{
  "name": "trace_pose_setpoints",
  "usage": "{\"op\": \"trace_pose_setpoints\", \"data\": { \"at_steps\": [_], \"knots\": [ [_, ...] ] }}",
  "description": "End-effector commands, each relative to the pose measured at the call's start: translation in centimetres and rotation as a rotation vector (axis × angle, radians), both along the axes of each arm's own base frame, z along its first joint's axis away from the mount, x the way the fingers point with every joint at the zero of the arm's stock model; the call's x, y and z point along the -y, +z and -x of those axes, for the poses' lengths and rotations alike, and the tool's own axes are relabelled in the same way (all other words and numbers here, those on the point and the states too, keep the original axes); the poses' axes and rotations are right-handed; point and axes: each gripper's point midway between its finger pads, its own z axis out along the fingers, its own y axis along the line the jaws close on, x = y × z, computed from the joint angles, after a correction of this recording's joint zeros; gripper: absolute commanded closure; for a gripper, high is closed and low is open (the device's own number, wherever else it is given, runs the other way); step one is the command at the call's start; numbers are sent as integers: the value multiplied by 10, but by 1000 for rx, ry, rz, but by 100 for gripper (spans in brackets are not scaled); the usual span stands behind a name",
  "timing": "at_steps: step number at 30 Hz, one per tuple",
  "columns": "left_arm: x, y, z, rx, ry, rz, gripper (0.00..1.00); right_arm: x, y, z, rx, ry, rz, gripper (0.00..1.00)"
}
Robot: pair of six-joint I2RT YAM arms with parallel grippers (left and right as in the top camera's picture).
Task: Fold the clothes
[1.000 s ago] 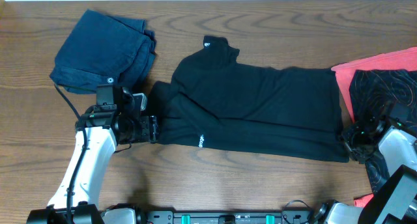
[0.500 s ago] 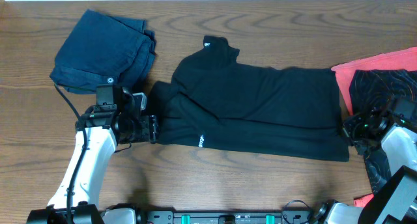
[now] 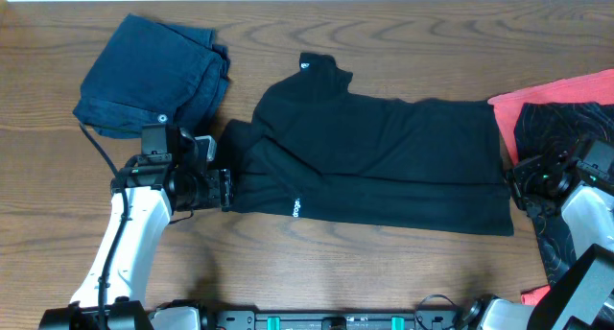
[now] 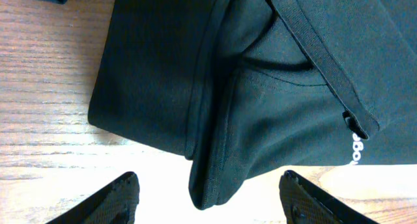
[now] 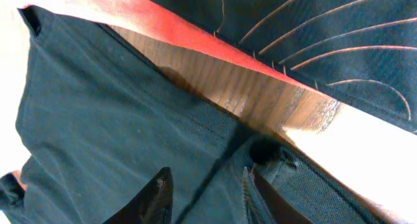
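The plain black short-sleeved T-shirt (image 3: 384, 157) lies flat mid-frame on the wooden bench (image 3: 403, 272). The left hand (image 4: 208, 198) is spread either side of its sleeve fold at left. The right hand (image 5: 205, 185) straddles the hem at right, and I cannot tell whether it pinches. Both should bite deep, then lift together.

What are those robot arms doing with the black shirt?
They are folding clothes on the table. The black T-shirt lies partly folded in the middle. The left arm's fingers are open at its left end, holding nothing. The right arm's fingers are over its right end; I can't tell if they pinch it. Blue clothes sit folded at the back left.
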Motion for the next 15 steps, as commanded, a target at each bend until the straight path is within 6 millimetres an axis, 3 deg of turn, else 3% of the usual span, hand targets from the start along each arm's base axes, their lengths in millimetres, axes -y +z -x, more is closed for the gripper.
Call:
{"op": "trace_pose_setpoints", "data": {
  "at_steps": [1, 4, 8, 10, 12, 15],
  "knots": [
    [-2, 3, -3, 13, 6, -8, 29, 0, 9, -9, 50, 78, 28, 74],
    [-2, 3, -3, 13, 6, -8, 29, -22, 13, -9, 94, 234, -15, 76],
    [-2, 3, -3, 13, 5, -9, 29, -42, -1, 22, -52, 289, -54, 78],
    [-2, 3, -3, 13, 5, -9, 29, -39, -11, 37, -141, 287, -9, 83],
    [-2, 3, -3, 13, 6, -8, 29, -34, -19, 47, -194, 252, 21, 96],
    [-2, 3, -3, 13, 5, -9, 29, -32, -26, 48, -194, 219, 33, 99]
  ]
}}
